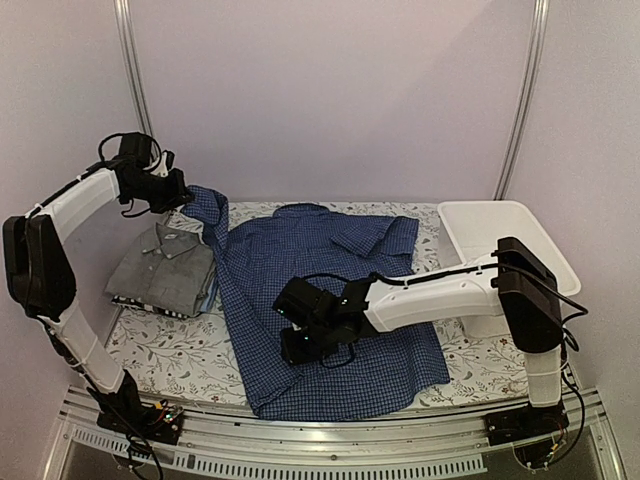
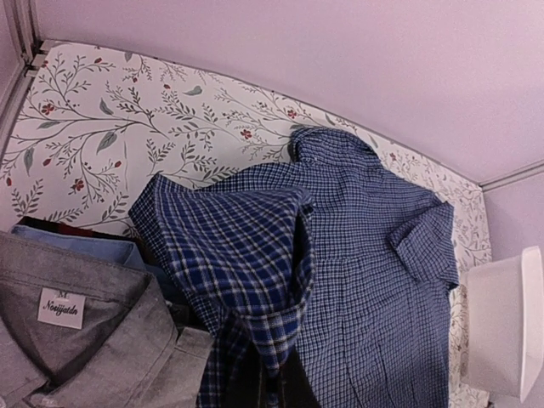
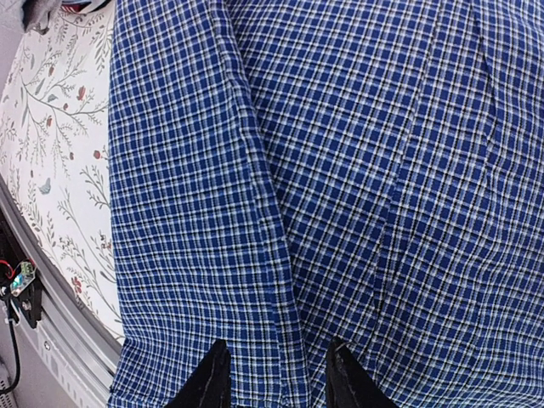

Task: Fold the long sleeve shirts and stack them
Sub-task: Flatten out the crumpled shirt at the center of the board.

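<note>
The dark blue check shirt (image 1: 340, 300) lies spread on the table's middle, collar at the far side. My left gripper (image 1: 183, 196) is shut on its sleeve (image 1: 208, 215) and holds it up at the far left, above the stack. In the left wrist view the sleeve (image 2: 246, 255) hangs from my fingertips, which show at the bottom edge. My right gripper (image 1: 300, 332) is open, low over the shirt's near left part. In the right wrist view its fingertips (image 3: 212, 378) straddle a seam of the shirt (image 3: 340, 170). A folded grey shirt (image 1: 160, 262) tops a stack at the left.
Under the grey shirt (image 2: 68, 340) a light blue one (image 2: 76, 242) and a dark-striped one (image 1: 150, 303) show at the edges. A white plastic basket (image 1: 530, 245) stands at the right. The floral tablecloth (image 1: 170, 350) shows around the shirts. A metal rail (image 1: 300, 445) runs along the near edge.
</note>
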Robot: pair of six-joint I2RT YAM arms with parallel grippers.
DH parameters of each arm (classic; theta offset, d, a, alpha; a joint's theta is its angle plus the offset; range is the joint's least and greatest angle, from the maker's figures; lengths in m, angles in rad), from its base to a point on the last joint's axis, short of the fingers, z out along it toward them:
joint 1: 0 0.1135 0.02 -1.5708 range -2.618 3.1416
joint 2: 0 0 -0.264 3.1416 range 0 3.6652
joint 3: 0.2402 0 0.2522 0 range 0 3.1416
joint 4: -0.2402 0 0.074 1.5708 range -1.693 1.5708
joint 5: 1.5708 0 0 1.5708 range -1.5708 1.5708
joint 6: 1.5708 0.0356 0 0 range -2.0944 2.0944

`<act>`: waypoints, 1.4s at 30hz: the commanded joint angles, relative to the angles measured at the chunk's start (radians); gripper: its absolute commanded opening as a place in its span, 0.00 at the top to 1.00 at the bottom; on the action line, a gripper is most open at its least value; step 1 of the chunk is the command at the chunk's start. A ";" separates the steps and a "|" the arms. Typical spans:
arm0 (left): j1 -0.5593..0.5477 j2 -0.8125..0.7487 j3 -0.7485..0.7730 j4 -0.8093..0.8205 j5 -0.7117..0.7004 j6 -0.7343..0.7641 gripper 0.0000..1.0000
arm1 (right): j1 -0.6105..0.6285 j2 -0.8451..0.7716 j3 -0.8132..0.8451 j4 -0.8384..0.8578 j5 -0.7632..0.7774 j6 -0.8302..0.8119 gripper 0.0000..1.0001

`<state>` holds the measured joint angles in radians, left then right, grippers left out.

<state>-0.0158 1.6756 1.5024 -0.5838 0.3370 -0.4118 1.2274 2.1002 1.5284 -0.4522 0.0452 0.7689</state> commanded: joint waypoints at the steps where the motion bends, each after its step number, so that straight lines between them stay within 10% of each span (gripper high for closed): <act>1: -0.006 -0.012 0.025 0.020 0.008 0.012 1.00 | 0.007 0.018 0.015 -0.011 -0.031 -0.011 0.64; 24: -0.010 0.000 0.036 0.018 -0.001 0.007 1.00 | 0.050 0.054 0.013 -0.078 -0.035 0.039 0.74; 33: -0.012 0.006 0.049 0.021 -0.009 0.008 1.00 | 0.071 0.029 0.110 -0.038 -0.032 -0.017 0.96; 42: -0.013 0.034 0.094 0.025 -0.009 0.009 1.00 | 0.087 0.127 0.371 0.161 -0.346 -0.234 1.00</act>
<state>-0.0189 1.6894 1.5578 -0.5812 0.3279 -0.4118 1.3029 2.1517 1.7756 -0.3912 -0.1398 0.6590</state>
